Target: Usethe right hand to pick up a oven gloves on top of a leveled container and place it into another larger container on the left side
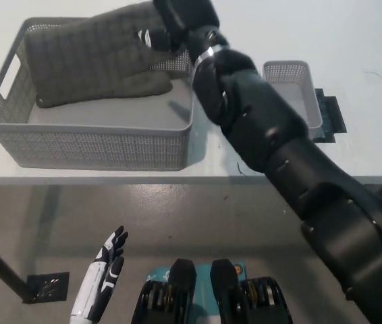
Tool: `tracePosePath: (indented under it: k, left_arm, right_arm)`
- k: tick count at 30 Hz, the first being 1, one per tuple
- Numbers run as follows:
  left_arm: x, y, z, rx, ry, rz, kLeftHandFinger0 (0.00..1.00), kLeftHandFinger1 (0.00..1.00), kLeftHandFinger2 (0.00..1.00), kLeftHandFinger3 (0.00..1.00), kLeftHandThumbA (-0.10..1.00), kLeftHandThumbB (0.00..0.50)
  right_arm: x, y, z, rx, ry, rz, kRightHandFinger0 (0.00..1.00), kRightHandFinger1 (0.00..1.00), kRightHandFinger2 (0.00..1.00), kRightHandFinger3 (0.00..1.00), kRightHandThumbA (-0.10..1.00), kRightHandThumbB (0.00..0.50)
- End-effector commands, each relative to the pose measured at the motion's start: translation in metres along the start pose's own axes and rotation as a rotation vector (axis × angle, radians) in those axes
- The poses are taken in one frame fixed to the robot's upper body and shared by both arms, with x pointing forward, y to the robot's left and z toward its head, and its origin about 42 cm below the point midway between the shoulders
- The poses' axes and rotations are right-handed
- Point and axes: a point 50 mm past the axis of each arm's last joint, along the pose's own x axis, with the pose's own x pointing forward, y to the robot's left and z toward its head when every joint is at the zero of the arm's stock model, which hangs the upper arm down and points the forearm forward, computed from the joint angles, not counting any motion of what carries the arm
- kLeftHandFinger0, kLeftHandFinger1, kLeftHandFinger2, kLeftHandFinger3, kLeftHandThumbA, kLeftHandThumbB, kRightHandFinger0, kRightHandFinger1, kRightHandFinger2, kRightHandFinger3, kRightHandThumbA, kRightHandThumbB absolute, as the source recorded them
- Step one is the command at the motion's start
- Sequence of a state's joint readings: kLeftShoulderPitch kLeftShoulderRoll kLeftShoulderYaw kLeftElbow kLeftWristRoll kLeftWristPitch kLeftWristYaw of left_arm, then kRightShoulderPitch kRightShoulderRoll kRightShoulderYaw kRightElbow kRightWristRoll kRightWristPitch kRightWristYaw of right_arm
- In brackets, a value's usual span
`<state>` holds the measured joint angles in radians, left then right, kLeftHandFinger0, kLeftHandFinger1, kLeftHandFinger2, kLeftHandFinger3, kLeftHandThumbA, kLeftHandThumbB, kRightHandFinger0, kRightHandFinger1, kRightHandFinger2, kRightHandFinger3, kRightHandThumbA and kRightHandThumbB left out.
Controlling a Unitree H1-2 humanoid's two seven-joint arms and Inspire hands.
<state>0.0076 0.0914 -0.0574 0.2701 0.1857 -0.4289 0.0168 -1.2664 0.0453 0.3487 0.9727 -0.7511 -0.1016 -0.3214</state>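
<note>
Table (366, 40), white, fills the upper part of the head view; its front edge runs straight across the middle, with grey floor (198, 223) below it.

Right arm (279, 148), black, enters from the bottom right and reaches diagonally up and left across the table edge to the top of the frame.

Large container (90, 142), a grey perforated basket with a slot handle in its left end wall, sits on the table at the left. Its front wall stands close to the table edge.

Oven glove (90, 61), dark grey and quilted, lies spread over the large container's opening, covering most of the back and middle. Its lower left end dips inside toward the basket floor; its thumb lobe points right, near the right wall. Whether the glove's weight is on the basket or hanging from the hand cannot be told.

Small container (292, 91), also grey and perforated, stands to the right of the large one, partly hidden behind the arm. Just beside it on the right lies a flat black object (331, 111), too indistinct to identify.

Right hand (177, 23) is at the glove's upper right end, over the large container's back right corner, fingers letting go of the glove fabric.

Left hand (106, 270), white, rests low at the lower left over the floor, well apart from the table, fingers extended and holding nothing.
</note>
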Motion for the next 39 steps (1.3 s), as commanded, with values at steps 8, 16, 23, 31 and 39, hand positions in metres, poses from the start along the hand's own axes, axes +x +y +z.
tracePosePath:
  k: [8,16,23,31,39]
  left_arm:
    - [0.02,0.008,0.018,0.047,-0.086,-0.03,1.0,1.0,1.0,1.0,1.0,0.153]
    - [0.024,0.008,0.019,0.055,-0.076,-0.049,1.0,1.0,1.0,1.0,1.0,0.156]
    - [0.023,0.005,0.019,0.053,-0.065,-0.064,1.0,1.0,1.0,1.0,1.0,0.168]
    - [0.027,0.003,0.021,0.045,-0.083,-0.061,1.0,1.0,1.0,1.0,1.0,0.177]
    - [0.024,0.001,0.02,0.028,-0.078,-0.065,1.0,1.0,1.0,1.0,1.0,0.186]
  right_arm:
    - [-0.084,-0.276,0.043,0.706,-0.579,-0.725,1.0,1.0,1.0,1.0,1.0,0.363]
    - [-0.229,-0.255,0.018,0.503,-0.587,-0.843,1.0,1.0,1.0,1.0,1.0,0.301]
    - [-0.346,-0.2,0.018,0.399,-0.512,-0.794,1.0,1.0,1.0,1.0,1.0,0.306]
    - [-0.397,-0.104,0.019,0.344,-0.295,-0.707,1.0,1.0,1.0,1.0,1.0,0.252]
    - [-0.411,-0.012,-0.011,0.427,-0.104,-0.32,1.0,1.0,1.0,1.0,1.0,0.261]
